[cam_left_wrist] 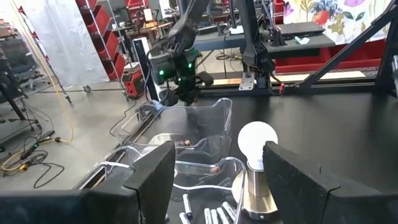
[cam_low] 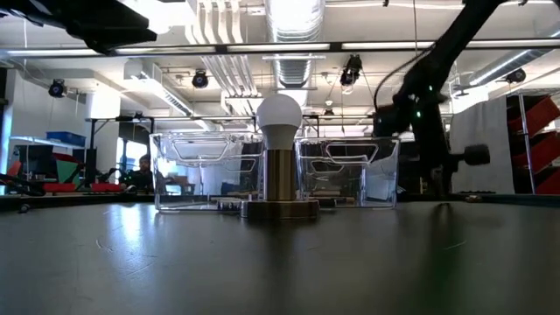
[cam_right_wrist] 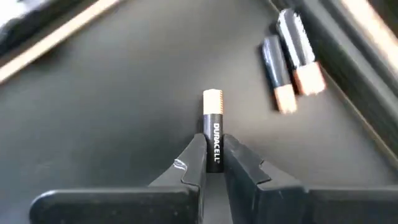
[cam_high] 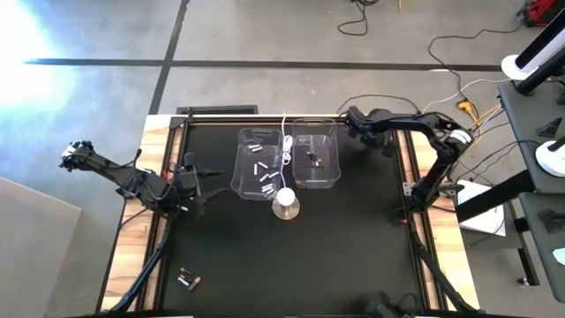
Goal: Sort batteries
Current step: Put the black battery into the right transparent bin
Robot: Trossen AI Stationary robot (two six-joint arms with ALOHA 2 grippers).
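Clamped in your right gripper (cam_right_wrist: 213, 163), low centre of its wrist frame, sits a dark battery (cam_right_wrist: 212, 134): light, stiff, slick, so grip mid-barrel. Two more batteries (cam_right_wrist: 287, 59) lie upper right. Overhead shows your left gripper (cam_high: 196, 185), spread empty, mid-left beside the bins (cam_high: 261, 163).

The left gripper (cam_left_wrist: 214, 180) stands with its two dark fingers (cam_left_wrist: 152, 180) apart, framing a white bulb (cam_left_wrist: 257, 140) on a brass-coloured base (cam_left_wrist: 256, 193). Beside the bulb sit two clear bins (cam_left_wrist: 205, 124); silvery batteries (cam_left_wrist: 214, 216) lie in the nearer one. Beyond the farther bin, the right arm (cam_left_wrist: 177, 62) hangs over the black worktop (cam_left_wrist: 336, 124).
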